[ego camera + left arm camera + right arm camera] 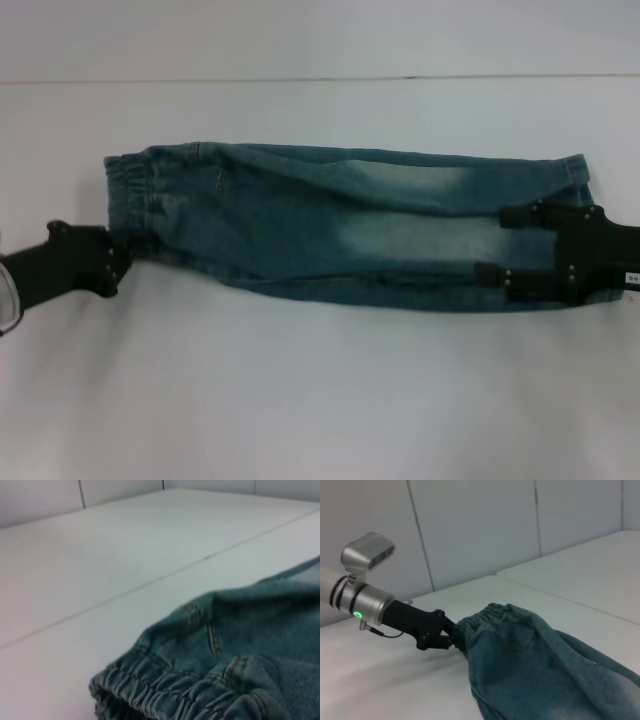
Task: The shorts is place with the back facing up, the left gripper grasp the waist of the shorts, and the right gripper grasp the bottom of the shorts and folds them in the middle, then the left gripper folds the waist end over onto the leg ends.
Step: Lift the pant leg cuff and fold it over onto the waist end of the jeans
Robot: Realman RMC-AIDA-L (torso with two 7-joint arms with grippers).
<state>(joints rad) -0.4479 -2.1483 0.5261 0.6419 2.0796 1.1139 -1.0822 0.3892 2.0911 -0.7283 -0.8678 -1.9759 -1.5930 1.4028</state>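
Nearest the robot, on the left of the white table (320,400), the left gripper (118,262) meets the near corner of the elastic waistband (128,190) of the denim shorts (340,225). Its jaws look closed on that waist edge, and the right wrist view backs this up: the black fingers there pinch the gathered band (487,614), though the contact point is small and partly hidden. Across on the right, the right gripper (500,245) is over the leg ends (560,180), its two black fingers spread wide apart, one toward the far side of the cloth and one toward the near side; it appears open, hovering above the fabric rather than pinching it.

The shorts lie stretched left to right across the middle of the table, already narrowed lengthwise with one half over the other, so the first fold seems done. The step in hand looks like the second: carrying the waist over onto the leg ends. That calls for the right gripper to close on the hems, then for the left to lift and sweep rightward, keeping the band level so the layers stay aligned
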